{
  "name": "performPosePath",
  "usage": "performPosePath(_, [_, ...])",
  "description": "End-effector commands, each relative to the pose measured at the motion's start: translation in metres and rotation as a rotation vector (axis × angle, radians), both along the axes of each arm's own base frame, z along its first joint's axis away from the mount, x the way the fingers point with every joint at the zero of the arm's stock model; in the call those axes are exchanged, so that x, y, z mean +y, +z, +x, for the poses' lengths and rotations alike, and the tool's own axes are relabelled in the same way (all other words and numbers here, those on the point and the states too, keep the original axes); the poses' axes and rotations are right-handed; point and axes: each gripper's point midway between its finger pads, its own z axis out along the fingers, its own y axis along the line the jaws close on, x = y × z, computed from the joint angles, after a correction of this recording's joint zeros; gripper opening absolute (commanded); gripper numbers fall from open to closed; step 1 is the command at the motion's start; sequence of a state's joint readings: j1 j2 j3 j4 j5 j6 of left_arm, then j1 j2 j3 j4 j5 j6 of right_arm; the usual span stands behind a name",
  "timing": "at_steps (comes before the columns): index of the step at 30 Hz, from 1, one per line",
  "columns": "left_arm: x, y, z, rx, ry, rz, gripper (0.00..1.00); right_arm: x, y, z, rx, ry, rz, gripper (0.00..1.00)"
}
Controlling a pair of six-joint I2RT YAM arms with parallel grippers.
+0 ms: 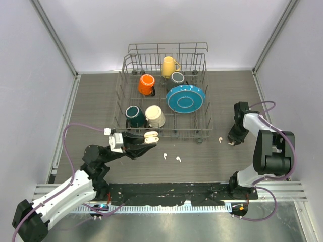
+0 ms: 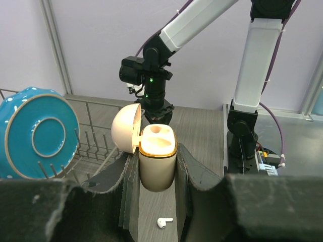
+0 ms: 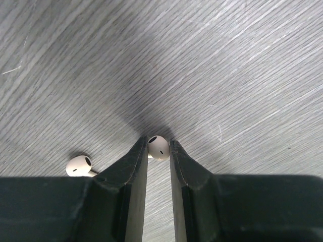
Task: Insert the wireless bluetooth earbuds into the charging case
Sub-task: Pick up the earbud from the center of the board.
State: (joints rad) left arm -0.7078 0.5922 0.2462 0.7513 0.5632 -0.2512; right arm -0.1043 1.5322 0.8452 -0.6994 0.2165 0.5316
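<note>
My left gripper is shut on the charging case, a cream case with a gold rim, held upright with its lid swung open to the left. The top view shows the case just in front of the rack. At the table's right side, my right gripper is shut on one white earbud, pinched at the fingertips right at the table surface. A second earbud lies just left of those fingers, seen on the table. Two more earbuds lie near the case; one earbud shows below it.
A wire dish rack stands at the back centre, holding an orange mug, a yellow mug, a dark mug, a teal mug, a cream mug and a blue plate.
</note>
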Motion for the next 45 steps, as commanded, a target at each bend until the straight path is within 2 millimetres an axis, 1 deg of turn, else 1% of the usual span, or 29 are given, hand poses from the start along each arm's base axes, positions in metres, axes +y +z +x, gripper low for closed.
performPosePath(1, [0.000, 0.028, -0.007, -0.066, -0.027, -0.037, 0.00, -0.004, 0.003, 0.004, 0.021, 0.023, -0.033, 0.01])
performPosePath(3, [0.001, 0.029, -0.008, -0.062, -0.029, -0.043, 0.00, -0.004, 0.005, 0.010, 0.019, 0.042, -0.040, 0.01])
performPosePath(5, [0.002, 0.027, -0.009, -0.056, -0.023, -0.044, 0.00, -0.007, 0.005, 0.013, 0.041, 0.066, -0.066, 0.01])
performPosePath(6, [0.003, 0.027, -0.008, -0.056, -0.019, -0.047, 0.00, -0.008, 0.008, 0.019, 0.034, 0.072, -0.074, 0.01])
performPosePath(8, [0.004, 0.024, -0.008, -0.046, -0.009, -0.045, 0.00, -0.010, 0.008, 0.020, 0.053, 0.083, -0.081, 0.01])
performPosePath(12, [0.005, 0.022, -0.008, -0.037, -0.005, -0.041, 0.00, -0.011, 0.002, 0.031, 0.067, 0.102, -0.078, 0.01])
performPosePath(15, [0.005, 0.021, -0.009, -0.032, -0.010, -0.035, 0.00, -0.013, 0.001, 0.039, 0.075, 0.117, -0.084, 0.01])
performPosePath(16, [0.005, 0.020, -0.009, -0.029, -0.011, -0.033, 0.00, -0.014, -0.003, 0.041, 0.089, 0.123, -0.087, 0.01])
performPosePath(17, [0.005, 0.020, -0.009, -0.031, -0.011, -0.032, 0.00, -0.016, -0.001, 0.046, 0.087, 0.139, -0.094, 0.01])
performPosePath(20, [0.006, 0.018, -0.008, -0.025, -0.004, -0.033, 0.00, -0.019, -0.003, 0.049, 0.110, 0.154, -0.109, 0.01])
performPosePath(24, [0.007, 0.012, -0.007, -0.015, 0.005, -0.026, 0.00, -0.019, -0.004, 0.053, 0.111, 0.172, -0.109, 0.01])
performPosePath(26, [0.008, 0.012, -0.009, -0.013, 0.002, -0.025, 0.00, -0.018, -0.004, 0.055, 0.116, 0.186, -0.105, 0.01])
performPosePath(29, [0.010, 0.012, -0.011, -0.013, 0.004, -0.019, 0.00, -0.023, -0.001, 0.053, 0.136, 0.190, -0.140, 0.01])
performPosePath(40, [0.012, 0.008, -0.009, 0.002, 0.020, -0.009, 0.00, -0.031, 0.004, 0.051, 0.139, 0.164, -0.198, 0.01])
performPosePath(45, [0.012, 0.007, -0.006, 0.002, 0.036, -0.006, 0.00, -0.031, 0.006, 0.051, 0.135, 0.165, -0.206, 0.01])
